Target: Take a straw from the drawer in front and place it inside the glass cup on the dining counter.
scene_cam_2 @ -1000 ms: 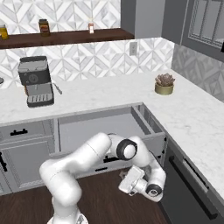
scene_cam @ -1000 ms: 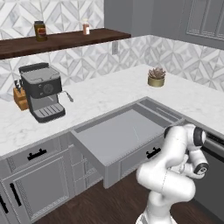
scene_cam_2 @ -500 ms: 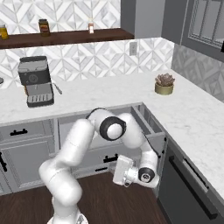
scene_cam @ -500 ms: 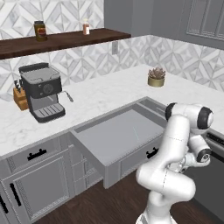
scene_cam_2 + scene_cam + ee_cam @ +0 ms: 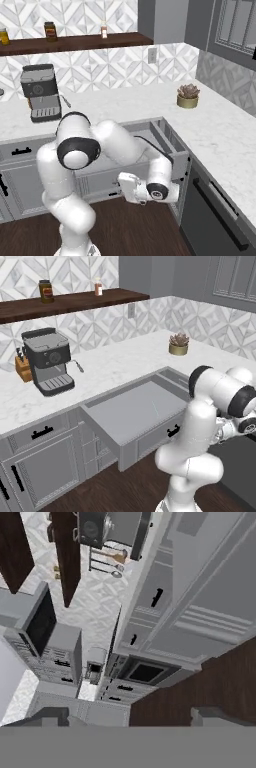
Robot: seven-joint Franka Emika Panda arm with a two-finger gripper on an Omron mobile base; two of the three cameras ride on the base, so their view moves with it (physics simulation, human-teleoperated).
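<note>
The wide grey drawer (image 5: 131, 417) stands pulled out from the counter, its black bar handle (image 5: 173, 431) on the front. A thin pale line on its floor looks like the straw (image 5: 154, 405). My gripper (image 5: 121, 184) hangs low in front of the drawer front (image 5: 102, 176), below the rim and apart from the handle. In the hand view the gripper (image 5: 132, 717) is open, with its two grey fingertips (image 5: 54, 716) far apart and nothing between them. That view is rolled and looks along the grey cabinet fronts. The glass cup and the dining counter are out of view.
A coffee machine (image 5: 49, 360) and knife block (image 5: 22, 368) stand on the marble worktop (image 5: 120, 363) behind the drawer, with a potted plant (image 5: 178, 344) at the right. A wooden shelf (image 5: 75, 302) with jars runs above. A dark dishwasher front (image 5: 215, 212) lies right of the hand.
The gripper has gone from shut to open. The elbow has swung up high over the drawer's right end, and the hand has shifted slightly up and left. The drawer stays open.
</note>
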